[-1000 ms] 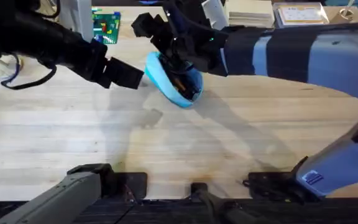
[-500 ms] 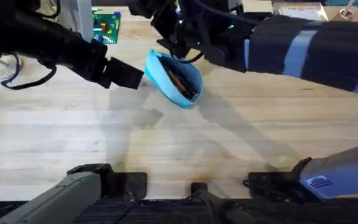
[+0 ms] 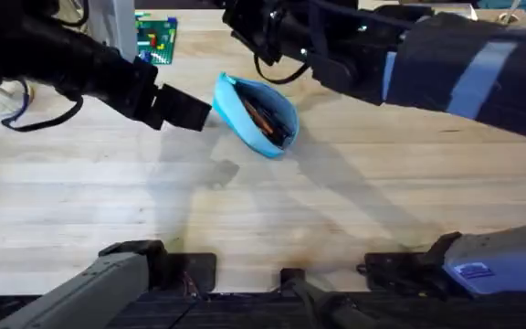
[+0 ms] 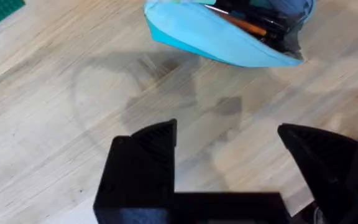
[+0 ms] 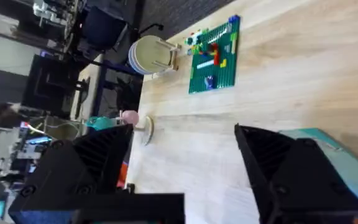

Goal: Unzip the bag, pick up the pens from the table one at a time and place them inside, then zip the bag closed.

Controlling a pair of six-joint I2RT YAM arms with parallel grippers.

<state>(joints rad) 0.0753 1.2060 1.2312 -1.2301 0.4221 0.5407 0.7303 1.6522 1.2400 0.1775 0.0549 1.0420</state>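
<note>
While both grippers gape empty, the soft oval bag lies unzipped, slim pens inside.

Unzipped bag (pens, perhaps) before spread hand.

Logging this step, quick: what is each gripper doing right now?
Left gripper: open, empty, near the turquoise fabric pouch.
Right gripper: open, empty, above that pouch.
</note>
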